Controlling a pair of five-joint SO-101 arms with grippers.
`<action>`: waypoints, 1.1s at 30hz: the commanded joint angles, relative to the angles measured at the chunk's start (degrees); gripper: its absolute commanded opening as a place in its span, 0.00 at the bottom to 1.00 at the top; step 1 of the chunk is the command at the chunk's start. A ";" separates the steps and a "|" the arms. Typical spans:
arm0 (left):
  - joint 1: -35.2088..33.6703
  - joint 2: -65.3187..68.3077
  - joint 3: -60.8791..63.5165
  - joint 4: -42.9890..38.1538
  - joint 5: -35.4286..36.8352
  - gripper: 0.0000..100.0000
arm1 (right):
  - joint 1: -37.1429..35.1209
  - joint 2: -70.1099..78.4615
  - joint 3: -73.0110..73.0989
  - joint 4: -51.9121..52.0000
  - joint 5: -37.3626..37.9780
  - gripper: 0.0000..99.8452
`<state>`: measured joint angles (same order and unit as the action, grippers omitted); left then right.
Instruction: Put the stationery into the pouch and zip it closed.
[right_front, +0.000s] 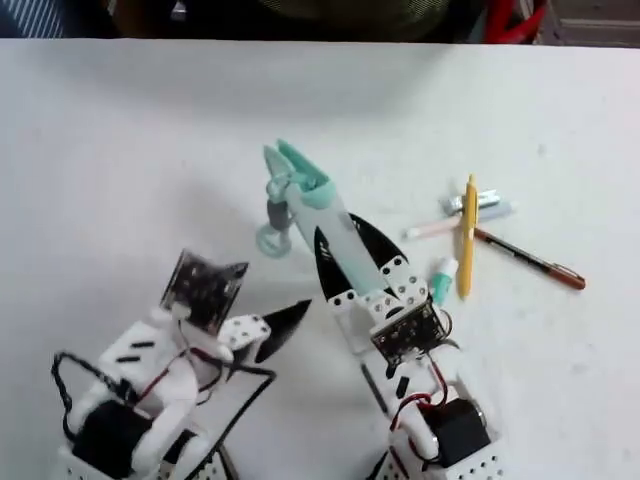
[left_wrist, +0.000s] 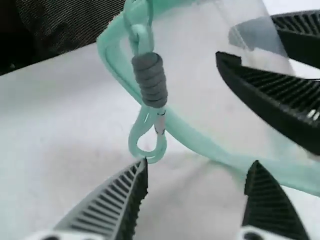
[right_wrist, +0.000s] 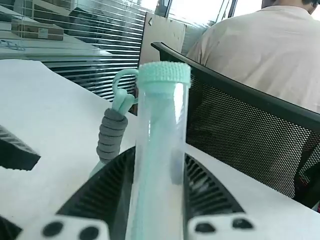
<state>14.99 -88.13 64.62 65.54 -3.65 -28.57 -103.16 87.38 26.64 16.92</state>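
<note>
White table (right_front: 120, 150) carries everything. The right gripper (right_front: 340, 238) is clamped on the pouch (right_front: 318, 198), and the pouch's long axis points away from it, toward the far edge. The left gripper (left_wrist: 200, 172) stands apart, with the zip loop (left_wrist: 147, 142) just before its fingertips. The pens (right_front: 467, 235) lie nearer the right arm.

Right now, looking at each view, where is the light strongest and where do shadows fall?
High view: even light on the table, barely any shadow beside the pouch. Left wrist view: soft shadow under the pouch. Right wrist view: bright windows backlight the pouch.
</note>
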 joint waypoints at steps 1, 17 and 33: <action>3.56 20.26 -20.22 1.76 4.22 0.31 | 0.04 -0.04 0.09 0.22 0.70 0.02; 9.89 52.79 -75.52 27.34 22.33 0.43 | 0.04 0.04 0.53 -0.13 0.88 0.02; 12.35 52.70 -50.81 4.31 31.74 0.42 | 0.04 0.04 1.14 -1.10 0.88 0.02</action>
<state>28.00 -35.12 10.55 75.82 27.38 -28.66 -103.16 88.18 25.58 17.27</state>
